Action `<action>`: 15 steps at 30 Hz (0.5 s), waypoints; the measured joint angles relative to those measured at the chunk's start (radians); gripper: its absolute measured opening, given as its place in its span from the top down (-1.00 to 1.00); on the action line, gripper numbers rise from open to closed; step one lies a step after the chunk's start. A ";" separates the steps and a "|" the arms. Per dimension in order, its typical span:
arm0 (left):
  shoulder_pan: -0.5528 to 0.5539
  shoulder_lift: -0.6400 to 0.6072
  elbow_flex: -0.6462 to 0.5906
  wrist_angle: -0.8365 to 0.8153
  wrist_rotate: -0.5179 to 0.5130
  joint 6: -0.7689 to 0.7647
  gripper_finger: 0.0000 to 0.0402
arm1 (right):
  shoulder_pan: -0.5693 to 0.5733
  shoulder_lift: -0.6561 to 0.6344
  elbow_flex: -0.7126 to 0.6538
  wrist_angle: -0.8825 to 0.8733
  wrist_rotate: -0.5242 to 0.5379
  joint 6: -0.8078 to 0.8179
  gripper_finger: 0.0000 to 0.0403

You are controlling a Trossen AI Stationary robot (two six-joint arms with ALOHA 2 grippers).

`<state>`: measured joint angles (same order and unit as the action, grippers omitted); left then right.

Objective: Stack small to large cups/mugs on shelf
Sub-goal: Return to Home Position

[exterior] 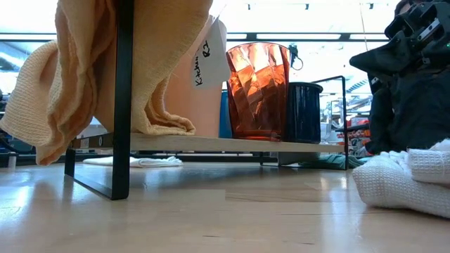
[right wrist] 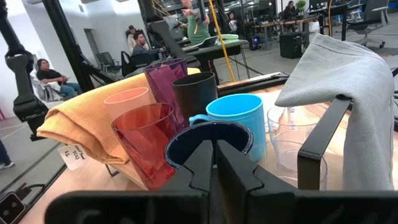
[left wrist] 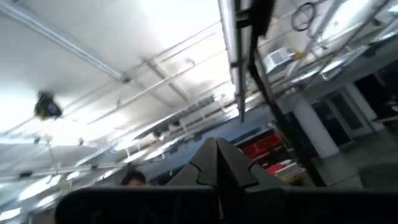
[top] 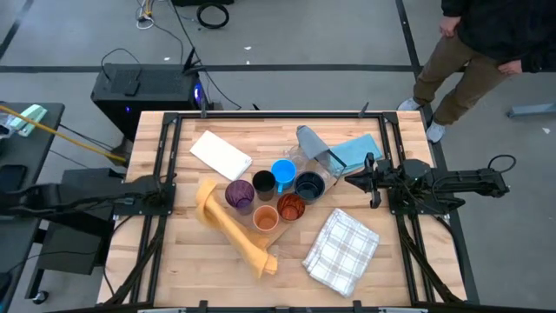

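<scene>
Cups point(top: 290, 206) grouped on the shelf point(exterior: 211, 143) at worktop point(top: 182, 254) centre; my right pincer point(right wrist: 214, 149), fingers together, sits at their 3 o'clock; left pincer point(left wrist: 217, 163) also together.

Left arm point(top: 87, 200): is moving, raised high at the table's point(top: 182, 261) left edge.
Left gripper point(left wrist: 217, 152): is pointing upward, fingers pressed together.
Right arm point(top: 443, 183): is reaching level over the right side.
Right gripper point(right wrist: 213, 149): is holding its fingers closed.

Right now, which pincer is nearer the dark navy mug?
Right. The right pincer sits just short of the dark navy mug, not touching it; the left pincer is moving, raised high beyond the table's left edge.
</scene>
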<state>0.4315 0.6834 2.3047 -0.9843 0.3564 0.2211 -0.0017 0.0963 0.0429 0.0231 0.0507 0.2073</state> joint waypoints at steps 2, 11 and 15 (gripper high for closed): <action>0.042 -0.016 -0.054 0.044 0.042 -0.006 1.00 | 0.000 0.000 0.000 0.000 0.000 0.000 0.87; 0.112 -0.024 -0.515 0.230 0.156 -0.071 1.00 | 0.000 0.000 0.000 0.000 0.000 0.000 0.86; 0.112 -0.044 -0.730 0.342 0.144 -0.092 1.00 | 0.000 0.000 0.000 0.000 0.000 0.000 0.86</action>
<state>0.5431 0.6396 1.5749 -0.6419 0.5008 0.1288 -0.0017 0.0965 0.0429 0.0231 0.0507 0.2073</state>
